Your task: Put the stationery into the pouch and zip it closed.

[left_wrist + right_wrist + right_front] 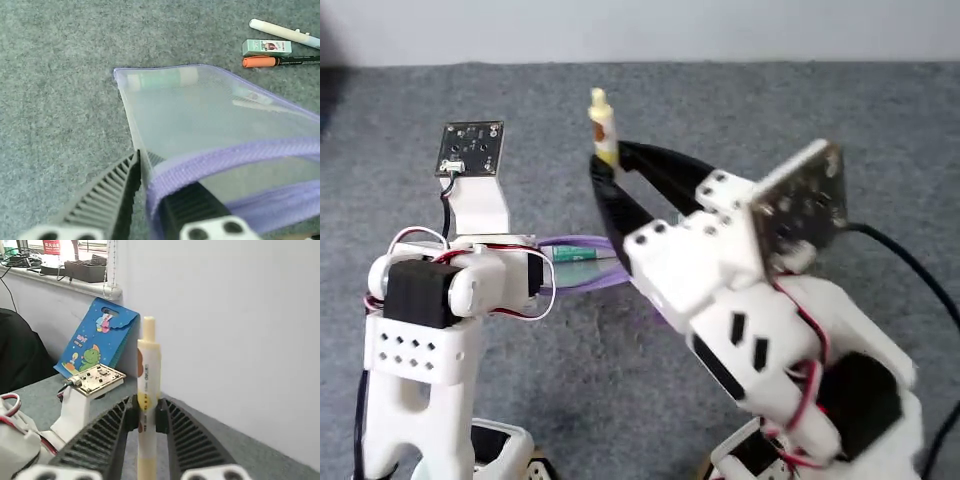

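Pen (148, 360) in right end effector (146, 415)

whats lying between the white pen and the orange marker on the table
A small green box lies between the white pen and the orange marker, seen in the left wrist view.

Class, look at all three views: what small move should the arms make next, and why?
Probably the right arm should lower and tilt the pen toward the mouth of the pouch. The right jaws hold the pen upright, above the table. The left jaws pinch the pouch's edge by its purple zip, and the mouth appears open, so it looks ready to take the pen.
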Robot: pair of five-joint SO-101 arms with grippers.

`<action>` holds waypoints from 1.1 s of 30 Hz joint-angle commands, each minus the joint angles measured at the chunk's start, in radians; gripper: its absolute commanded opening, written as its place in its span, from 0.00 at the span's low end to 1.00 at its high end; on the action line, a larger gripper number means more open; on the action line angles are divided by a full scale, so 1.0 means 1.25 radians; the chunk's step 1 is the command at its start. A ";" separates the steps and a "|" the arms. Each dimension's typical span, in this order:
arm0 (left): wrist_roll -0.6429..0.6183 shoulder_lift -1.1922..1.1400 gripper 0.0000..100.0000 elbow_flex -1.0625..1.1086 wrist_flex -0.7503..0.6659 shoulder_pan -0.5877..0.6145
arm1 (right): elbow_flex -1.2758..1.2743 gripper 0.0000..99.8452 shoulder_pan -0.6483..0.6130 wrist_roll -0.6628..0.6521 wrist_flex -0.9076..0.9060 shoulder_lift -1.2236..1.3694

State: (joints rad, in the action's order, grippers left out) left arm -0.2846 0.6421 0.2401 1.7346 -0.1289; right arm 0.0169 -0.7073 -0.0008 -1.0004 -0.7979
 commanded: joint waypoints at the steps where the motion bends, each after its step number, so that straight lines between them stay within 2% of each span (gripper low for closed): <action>1: -0.009 -0.002 0.01 -0.036 -0.009 -0.002 | -0.032 0.01 -0.033 0.009 0.060 0.006; 8: -0.009 -0.002 0.01 -0.036 -0.007 -0.001 | -0.234 0.01 -0.053 -0.017 0.116 -0.148; 11: -0.009 -0.002 0.01 -0.036 -0.006 -0.001 | -0.342 0.01 -0.056 -0.042 0.192 -0.212; 24: -0.009 -0.002 0.01 -0.035 -0.007 -0.001 | -0.589 0.01 -0.073 -0.047 0.338 -0.228; 26: -0.009 -0.002 0.01 -0.035 -0.006 -0.001 | -0.601 0.05 -0.072 -0.054 0.327 -0.228; 30: -0.009 -0.002 0.01 -0.035 -0.005 -0.001 | -0.574 0.20 -0.072 -0.077 0.262 -0.229; 33: -0.009 -0.002 0.01 -0.035 -0.006 -0.001 | -0.517 0.19 -0.071 -0.077 0.222 -0.225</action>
State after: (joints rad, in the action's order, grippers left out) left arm -0.2846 0.6421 0.2401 1.7346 -0.1289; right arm -0.7211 -0.7871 -0.0836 -0.6859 -1.0618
